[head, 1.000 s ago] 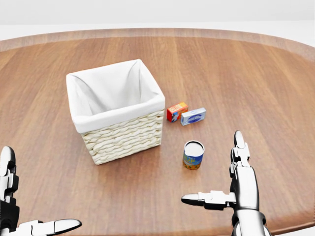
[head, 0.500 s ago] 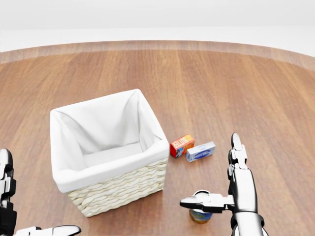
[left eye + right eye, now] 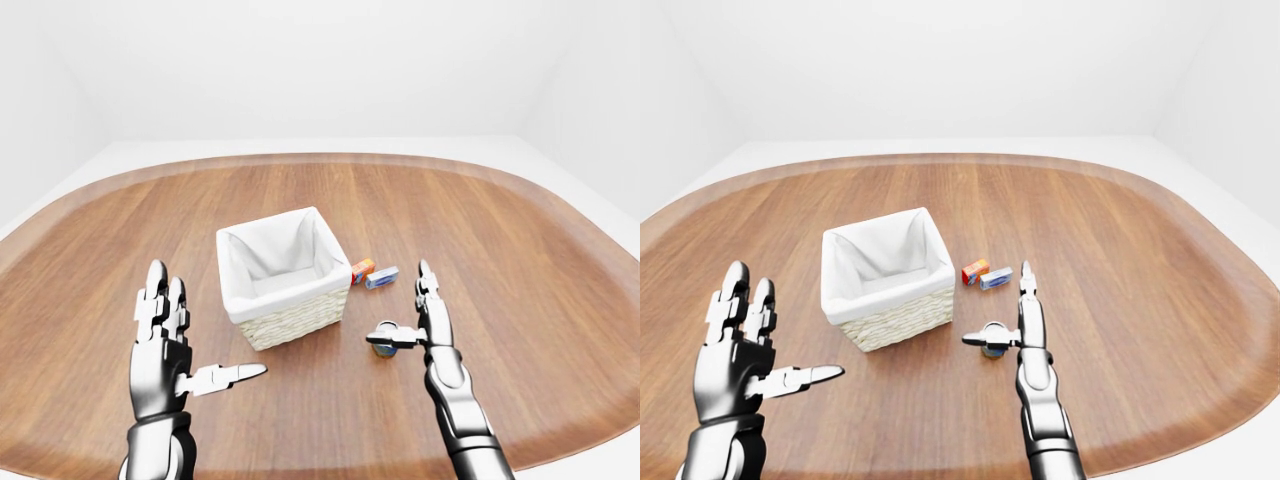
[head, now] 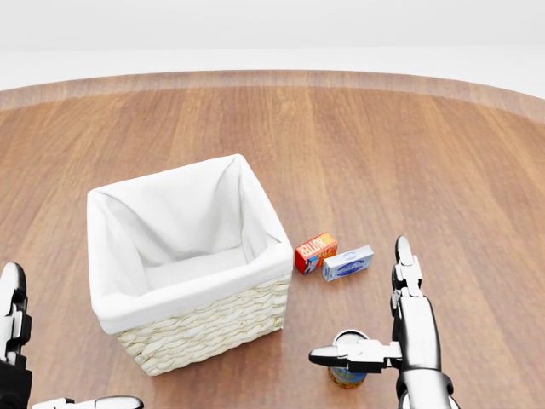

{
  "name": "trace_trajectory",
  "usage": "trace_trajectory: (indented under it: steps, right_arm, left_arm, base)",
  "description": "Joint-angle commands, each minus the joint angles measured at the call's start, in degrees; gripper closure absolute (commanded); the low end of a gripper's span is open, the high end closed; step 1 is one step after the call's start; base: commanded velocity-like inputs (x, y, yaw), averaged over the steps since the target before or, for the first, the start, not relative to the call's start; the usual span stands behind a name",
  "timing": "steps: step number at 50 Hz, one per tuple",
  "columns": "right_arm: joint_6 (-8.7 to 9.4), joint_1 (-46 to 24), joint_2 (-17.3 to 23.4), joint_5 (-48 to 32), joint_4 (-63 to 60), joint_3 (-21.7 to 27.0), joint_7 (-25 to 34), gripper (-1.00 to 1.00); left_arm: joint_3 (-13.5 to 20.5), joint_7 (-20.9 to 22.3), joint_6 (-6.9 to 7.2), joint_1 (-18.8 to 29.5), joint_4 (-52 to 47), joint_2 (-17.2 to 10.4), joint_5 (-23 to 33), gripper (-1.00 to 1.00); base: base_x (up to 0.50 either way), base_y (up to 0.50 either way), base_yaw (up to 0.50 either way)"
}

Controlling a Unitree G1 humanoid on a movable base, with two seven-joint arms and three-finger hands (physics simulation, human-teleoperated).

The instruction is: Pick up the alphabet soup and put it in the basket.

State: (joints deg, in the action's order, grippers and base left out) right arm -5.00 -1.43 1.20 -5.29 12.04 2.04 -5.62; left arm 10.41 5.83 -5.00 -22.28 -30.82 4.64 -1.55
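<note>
White walls, big oval wood worktop (image 3: 520, 300); white-lined wicker basket (image 4: 183, 277) sits upright near its middle, with 2 small boxes, an orange one (image 4: 315, 252) and a blue one (image 4: 347, 263), touching each other just right of it in the head view. I see the alphabet soup (image 4: 347, 373) standing on the worktop below the boxes, outside the basket, with my right hand (image 4: 375, 341) spread and its thumb lying across the can top, nothing gripped. Left hand (image 3: 175, 345) is raised at the left-eye view's lower left, fingers spread, empty, well apart from the basket.
</note>
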Motion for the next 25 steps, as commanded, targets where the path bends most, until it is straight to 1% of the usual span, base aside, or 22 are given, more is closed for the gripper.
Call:
trace_trajectory:
  steps: [1, 8, 13, 18, 22, 25]
  right_arm:
    - [0.00, -2.02, 0.45, -0.80, 4.25, 0.45, -1.17, -1.00]
    - [0.00, -4.10, 0.74, -1.40, 8.13, 0.58, -2.27, -1.00]
    - [0.00, -6.58, 1.13, -1.93, 14.04, 0.80, -3.83, -1.00]
    - [0.00, -7.71, 1.74, -1.76, 16.92, 1.12, -4.07, -1.00]
    - [0.00, -9.86, 2.45, -2.17, 22.58, 1.52, -5.08, -1.00]
    - [0.00, -10.77, 2.74, -2.65, 24.47, 1.40, -5.51, -1.00]
  left_arm:
    - [0.24, 0.23, 0.00, -0.25, -0.41, 0.10, -0.26, -1.00]
    - [0.20, 0.42, 0.00, -0.22, -0.63, 0.16, -0.27, -1.00]
    - [0.22, 0.62, 0.00, -0.19, -0.73, 0.13, -0.44, -1.00]
    - [-0.06, 0.88, 0.00, -0.51, -1.19, 0.17, -0.57, -1.00]
    - [-0.06, 0.80, 0.00, -0.57, -1.50, 0.23, -0.47, -1.00]
    - [-0.08, 0.76, 0.00, -0.39, -1.31, 0.20, -0.45, -1.00]
  base:
    - [0.00, 0.00, 0.00]
    - [0.00, 0.00, 0.00]
    - [0.00, 0.00, 0.00]
    - [0.00, 0.00, 0.00]
    - [0.00, 0.00, 0.00]
    - [0.00, 0.00, 0.00]
